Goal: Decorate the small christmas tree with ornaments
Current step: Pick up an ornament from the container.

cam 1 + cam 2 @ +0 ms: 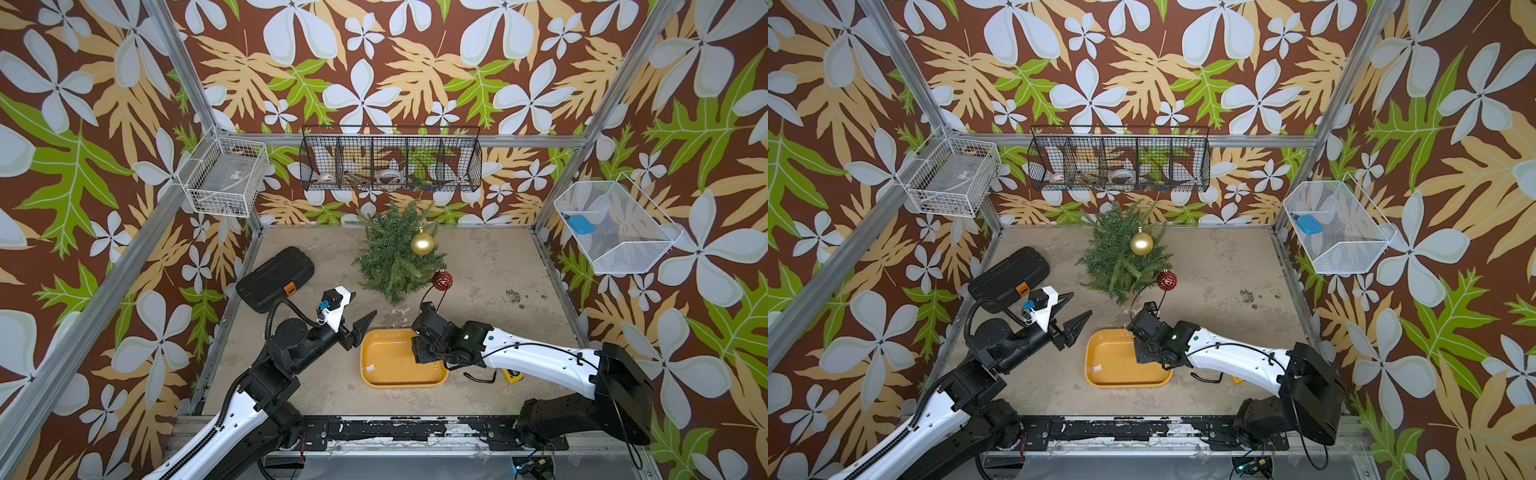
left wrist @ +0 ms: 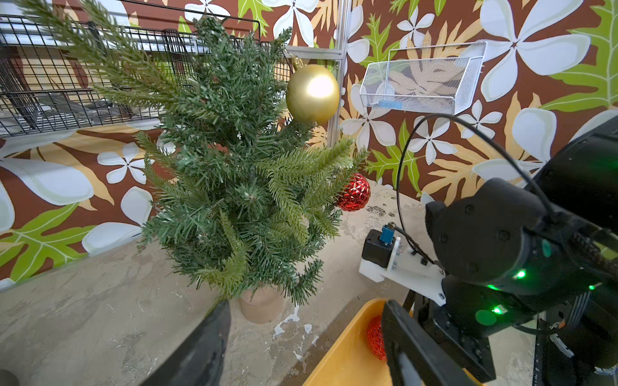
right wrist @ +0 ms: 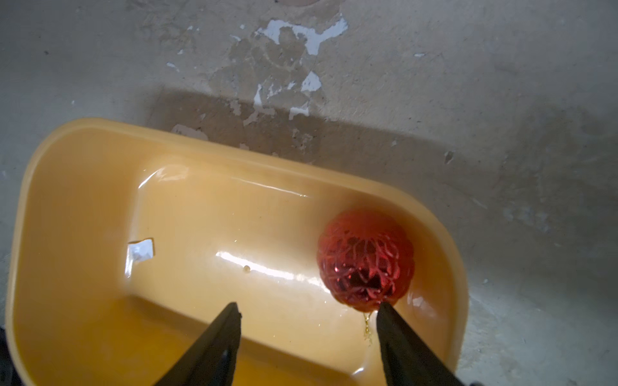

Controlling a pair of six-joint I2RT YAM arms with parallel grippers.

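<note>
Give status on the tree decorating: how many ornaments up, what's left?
Done: gold ornament and one red ornament hang on the small christmas tree. In hand: nothing gripped; the right gripper is open over the second red ornament lying in the yellow tray. The left gripper is open and empty. Left: grasp that one and hang it.
</note>
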